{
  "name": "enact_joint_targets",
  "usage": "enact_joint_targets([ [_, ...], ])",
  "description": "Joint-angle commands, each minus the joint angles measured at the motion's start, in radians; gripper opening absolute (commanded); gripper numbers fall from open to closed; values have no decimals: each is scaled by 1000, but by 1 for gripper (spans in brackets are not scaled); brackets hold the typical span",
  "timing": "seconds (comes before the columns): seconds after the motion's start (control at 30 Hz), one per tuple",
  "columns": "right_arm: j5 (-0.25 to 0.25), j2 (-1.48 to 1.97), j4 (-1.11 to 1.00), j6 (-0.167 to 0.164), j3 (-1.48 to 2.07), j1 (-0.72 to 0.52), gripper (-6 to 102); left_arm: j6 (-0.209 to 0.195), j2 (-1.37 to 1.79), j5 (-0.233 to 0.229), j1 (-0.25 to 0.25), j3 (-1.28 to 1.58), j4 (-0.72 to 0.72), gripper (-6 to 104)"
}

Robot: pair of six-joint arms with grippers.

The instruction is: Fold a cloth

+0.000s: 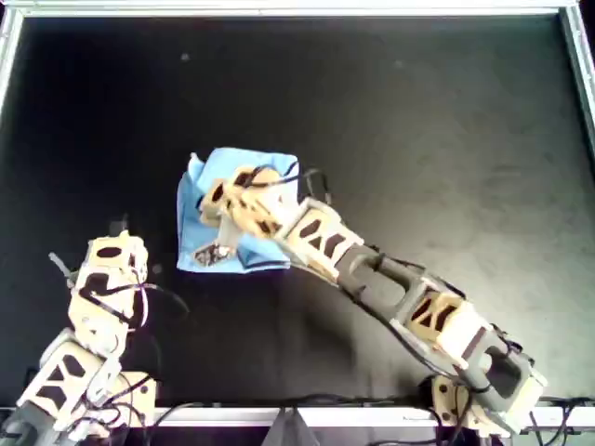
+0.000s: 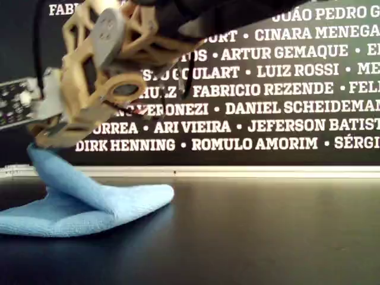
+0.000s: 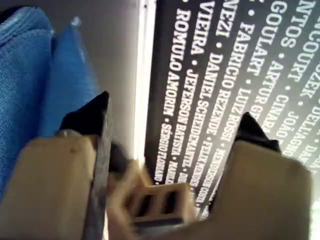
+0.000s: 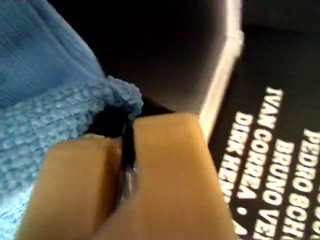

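The light-blue cloth [image 1: 192,232] lies bunched on the black table, left of centre in the overhead view. My right gripper [image 1: 212,200] reaches over it from the overhead view's lower right and is shut on one corner of it. The exterior view shows that corner pulled up off the table at the right gripper [image 2: 38,143], with the rest of the cloth [image 2: 101,205] draped below. Up close, the right gripper [image 4: 125,142] pinches the cloth's edge [image 4: 55,100]. My left gripper [image 1: 115,230] hangs open and holds nothing at the overhead view's lower left, apart from the cloth [image 3: 30,75]; its fingers [image 3: 97,117] stand wide.
A metal frame [image 1: 297,9] borders the black table [image 1: 418,139]. A dark banner with white names [image 2: 267,89] stands behind the table's far edge in the exterior view. The right arm [image 1: 409,297] crosses the table diagonally in the overhead view.
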Motion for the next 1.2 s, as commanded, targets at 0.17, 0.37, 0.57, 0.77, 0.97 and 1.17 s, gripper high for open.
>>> enact_joint_targets([
  [0.17,-12,55,-20,198,-84,17,37,6,2,-8,25,-12,-5,87],
  [0.37,-14,78,51,216,-86,17,42,6,2,-8,25,-12,-5,87],
  [0.57,-12,137,206,202,-84,14,42,6,2,-8,25,-12,-5,87],
  [0.77,-11,262,443,199,-86,-78,39,6,2,-8,25,-12,-5,87],
  [0.97,-11,417,621,199,-87,-275,14,6,2,-8,25,-12,-5,87],
  [1.17,-12,509,758,199,-86,-495,-2,6,2,-8,25,-12,-5,87],
])
